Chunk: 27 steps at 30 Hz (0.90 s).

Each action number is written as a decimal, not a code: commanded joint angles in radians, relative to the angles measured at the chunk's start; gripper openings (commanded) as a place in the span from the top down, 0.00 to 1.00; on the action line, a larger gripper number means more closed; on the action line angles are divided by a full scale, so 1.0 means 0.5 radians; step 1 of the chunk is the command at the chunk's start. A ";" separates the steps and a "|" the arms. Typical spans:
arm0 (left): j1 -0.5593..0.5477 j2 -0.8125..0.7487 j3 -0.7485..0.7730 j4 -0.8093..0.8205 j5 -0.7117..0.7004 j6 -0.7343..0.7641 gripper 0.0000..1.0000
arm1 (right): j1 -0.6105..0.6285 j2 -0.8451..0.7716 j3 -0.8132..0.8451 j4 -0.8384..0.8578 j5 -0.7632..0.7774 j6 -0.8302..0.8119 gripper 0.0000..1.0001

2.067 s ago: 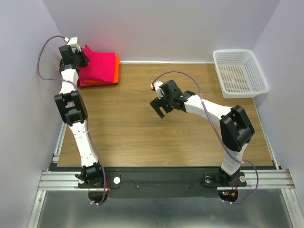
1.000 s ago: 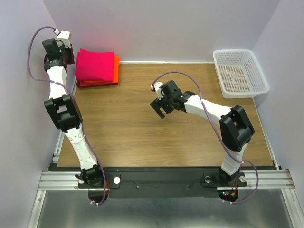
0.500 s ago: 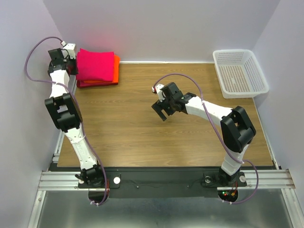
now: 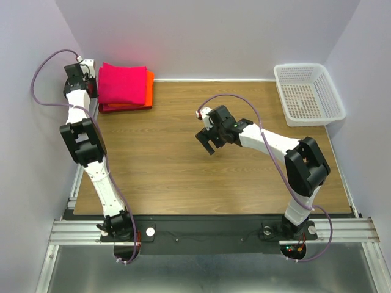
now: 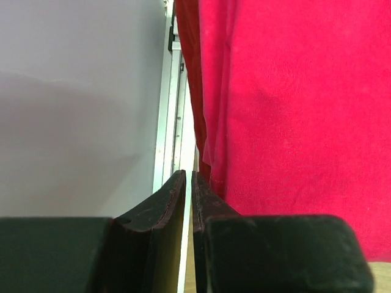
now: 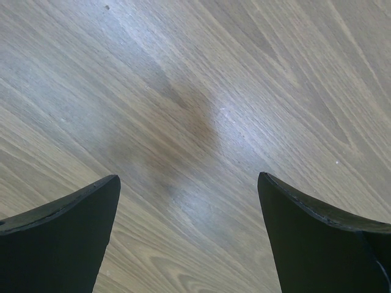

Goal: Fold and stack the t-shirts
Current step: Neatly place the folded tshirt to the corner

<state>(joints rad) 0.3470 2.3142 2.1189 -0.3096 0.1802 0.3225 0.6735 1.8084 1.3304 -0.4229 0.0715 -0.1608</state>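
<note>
Left arm [image 4: 79, 137] reaches to the bench's [image 4: 183, 177] far left corner. Left jaws are almost pressed together, only a thin slit between them, nothing pinched. They sit just beside the left edge of the stack, low, at the bench's left edge by the wall.

T-shirts are stacked in that far left corner: magenta shirt [image 4: 122, 82] on top, orange shirt [image 4: 149, 85] poking out at the right side, dark red shirt [image 4: 122, 108] underneath, showing along the near edge. All are folded, so the task looks close to done.

The step is likely squaring the stack or backing off. If squaring, push flat and low against the cloth edge, slowly, so the layers shift together and the top fold doesn't lift or snag. The orange overhang suggests the layers aren't flush.

Right arm [image 4: 269, 143] is mid-bench. Right jaws are spread wide, empty, over bare wood, well apart from the stack.

White basket [image 4: 299, 66] is in the far right corner, untouched.
</note>
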 commanded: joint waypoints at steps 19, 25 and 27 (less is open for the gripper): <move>0.027 0.022 0.330 0.923 0.900 -1.050 0.67 | -0.015 -0.064 0.018 0.017 0.050 -0.001 0.00; 0.024 0.191 0.358 1.036 0.943 -1.142 0.66 | -0.015 -0.003 0.017 0.017 0.062 0.009 0.00; 0.024 0.249 0.361 1.073 0.901 -1.145 0.66 | -0.015 0.016 0.021 0.014 0.062 0.012 0.00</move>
<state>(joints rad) 0.3466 2.4264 2.2601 0.1326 0.6163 -0.1974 0.6735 1.7954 1.3300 -0.4229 0.0864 -0.1604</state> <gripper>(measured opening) 0.338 0.999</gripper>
